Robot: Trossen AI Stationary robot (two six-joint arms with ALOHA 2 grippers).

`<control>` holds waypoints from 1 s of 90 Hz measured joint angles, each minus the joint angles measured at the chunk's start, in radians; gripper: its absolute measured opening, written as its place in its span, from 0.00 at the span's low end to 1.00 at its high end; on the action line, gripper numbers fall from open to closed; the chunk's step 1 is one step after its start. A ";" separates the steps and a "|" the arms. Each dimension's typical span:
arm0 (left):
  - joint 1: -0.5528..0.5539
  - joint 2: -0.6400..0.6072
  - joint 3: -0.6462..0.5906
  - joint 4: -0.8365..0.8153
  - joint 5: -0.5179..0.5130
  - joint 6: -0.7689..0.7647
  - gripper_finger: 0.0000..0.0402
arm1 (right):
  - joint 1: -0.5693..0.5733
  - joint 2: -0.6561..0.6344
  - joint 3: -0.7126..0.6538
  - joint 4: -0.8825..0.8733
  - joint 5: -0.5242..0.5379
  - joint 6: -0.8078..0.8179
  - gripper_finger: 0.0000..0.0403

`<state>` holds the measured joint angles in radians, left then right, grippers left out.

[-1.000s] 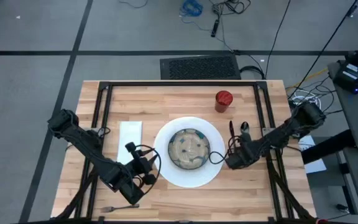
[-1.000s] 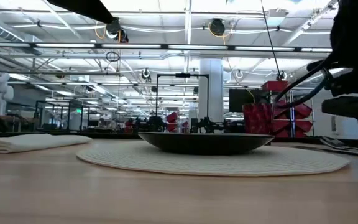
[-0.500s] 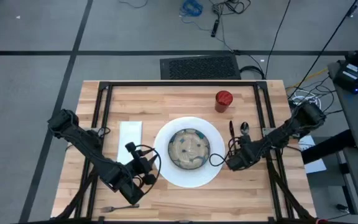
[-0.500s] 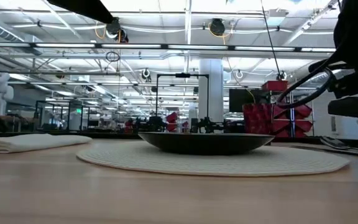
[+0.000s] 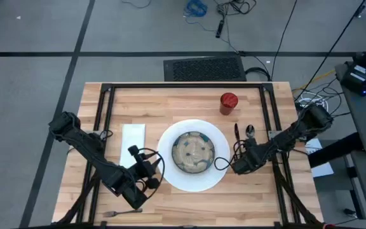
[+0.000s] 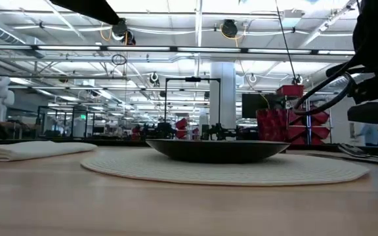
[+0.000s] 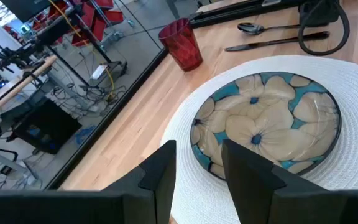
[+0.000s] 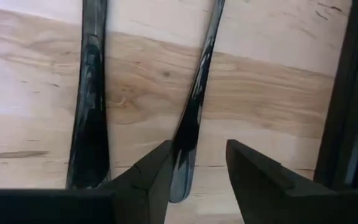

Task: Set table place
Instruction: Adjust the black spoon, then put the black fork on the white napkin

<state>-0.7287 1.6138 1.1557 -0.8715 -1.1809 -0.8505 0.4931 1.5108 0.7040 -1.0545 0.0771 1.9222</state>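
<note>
Table [image 5: 170, 95]: pale plank top, black frame.

Placemat [image 5: 170, 178]: large, round, white, woven look, at the middle of the table toward the near edge. Bowl [image 5: 194, 152] sits centred on it; beige and teal flower pattern inside [image 7: 266, 124].

Napkin [image 5: 133, 141]: white, folded, flat on the table beside the placemat's left rim, apart from it.

Red cup [image 5: 228, 103]: upright, toward the far right corner, well clear of the placemat.

Knife [image 5: 237, 133] and spoon [image 5: 250, 130]: dark metal, side by side just off the placemat's right rim, handles toward the near edge.

Fork [image 5: 121, 212]: lies at the near edge, left of centre, under the left arm.

Left gripper [image 5: 151, 172]: near the placemat's left rim, fingers [image 7: 160, 177] a narrow gap apart, nothing between them.

Right gripper [image 5: 239, 164]: low over the handle ends of the knife and spoon, fingers [image 8: 148, 177] narrowly parted, nothing gripped; spoon handle tip [image 8: 185, 155] lies just ahead of the gap.
</note>
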 joint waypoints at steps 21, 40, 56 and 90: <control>0.000 0.000 0.000 0.000 0.000 0.000 0.29 | 0.000 0.000 0.000 -0.013 0.029 0.006 0.34; 0.000 0.000 0.000 0.000 0.000 0.000 0.29 | 0.000 0.000 0.012 -0.022 0.031 0.006 0.34; 0.000 0.000 0.000 0.000 0.000 -0.001 0.29 | 0.000 0.000 0.059 -0.034 0.117 -0.006 0.34; -0.004 0.000 0.000 0.001 0.036 -0.004 0.29 | 0.000 0.000 0.289 -0.099 0.414 -0.177 0.34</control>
<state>-0.7327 1.6138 1.1557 -0.8707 -1.1448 -0.8540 0.4931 1.5108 0.9928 -1.1538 0.4912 1.7451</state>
